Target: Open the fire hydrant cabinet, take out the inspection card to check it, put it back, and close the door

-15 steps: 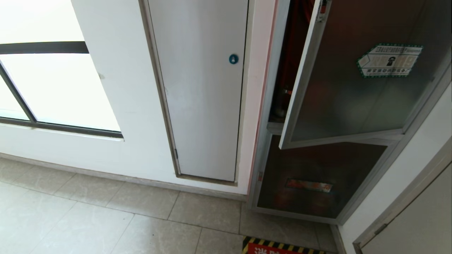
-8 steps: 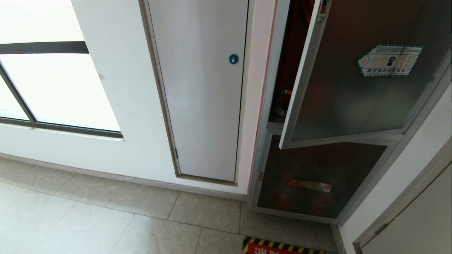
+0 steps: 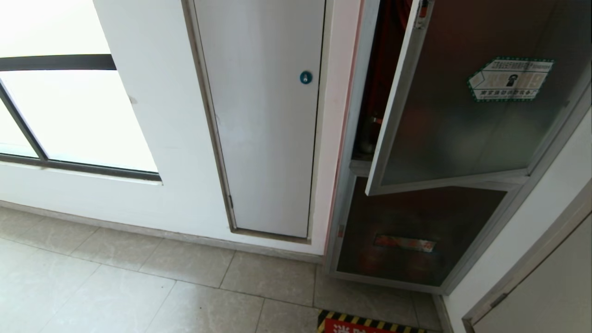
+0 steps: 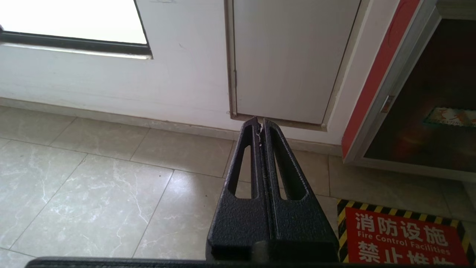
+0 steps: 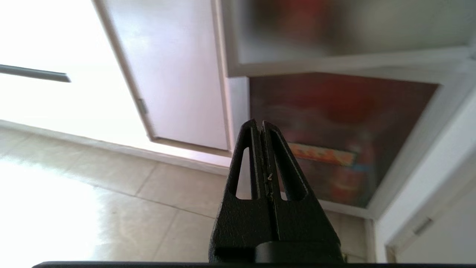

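Nearest, the left tool [image 4: 260,121] and right tool [image 5: 259,123] are both sitting pinched narrow and holding nothing, high over the floor tiles [image 3: 138,296]. Farther, at two o'clock in the head view, the door [image 3: 462,106] is hanging ajar on the fire hydrant cabinet [image 3: 344,185]; the inspection card is not showing. A badly aimed right tool risks nudging the door shut.

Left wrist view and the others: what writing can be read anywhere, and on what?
"消防设施" and "Fire Control Facilities": red floor sign with a striped border; the line below is cut off.
Green-edged sticker on the open glass door: too small to read.
Label on the lower dark panel: blurred, unreadable.
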